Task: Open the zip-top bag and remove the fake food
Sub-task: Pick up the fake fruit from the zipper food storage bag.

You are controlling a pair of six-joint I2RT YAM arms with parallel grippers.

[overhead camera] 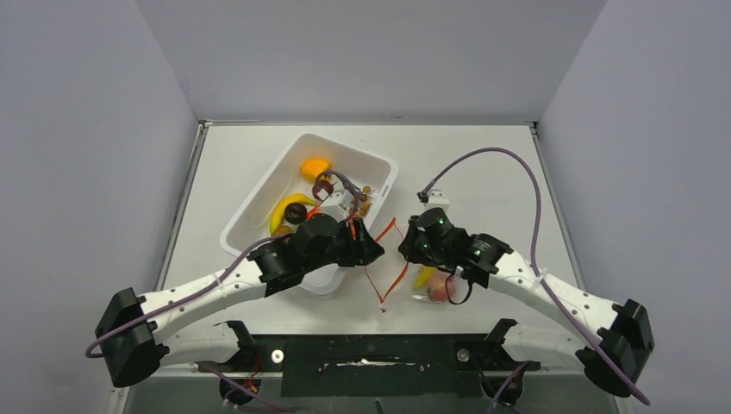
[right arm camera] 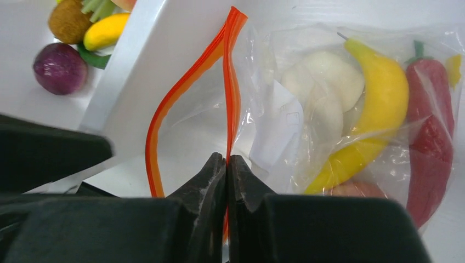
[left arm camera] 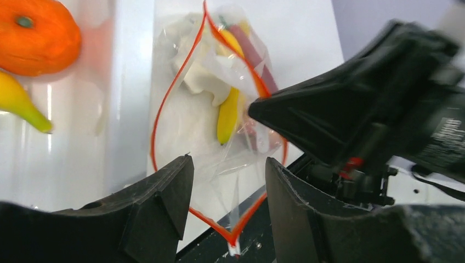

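On the black housing of the right gripper (overhead camera: 403, 247), just off the near right corner of the white tub (overhead camera: 259, 203), a patch of small white print shows in the left wrist view but is too blurred to read. Left arm: stretched diagonally from its base toward the tub, wrist over the tub's near right corner, left gripper (left arm camera: 227, 183) pointing past the tub wall with its jaws spread part-way. The bag's mouth shows through the gap, and whether film touches either finger cannot be told. Right arm: reaching in from the opposite side toward the same corner, its fingers (right arm camera: 211, 181) pressed together on the red-orange zip strip (right arm camera: 230, 82), pinching one lip of the bag. The zip-top bag (right arm camera: 285, 126) lies on the table (overhead camera: 491, 164) just right of the tub, its mouth nearest the tub wall and parted into a loop, the two strip halves meeting at a corner close to the left gripper. Film: clear, crinkled, glossy. Fake food (right arm camera: 329, 98) inside the bag, at the end away from the tub: a yellow banana (right arm camera: 378, 109), a red chili (right arm camera: 433, 142) with a green stem, pale white lumps, and a peach-coloured piece (right arm camera: 356, 189) under the banana. Inside the tub: an orange (left arm camera: 33, 35) bell pepper, a second banana (left arm camera: 19, 98), a dark purple plum (right arm camera: 59, 68) and a brown kiwi (right arm camera: 68, 22).
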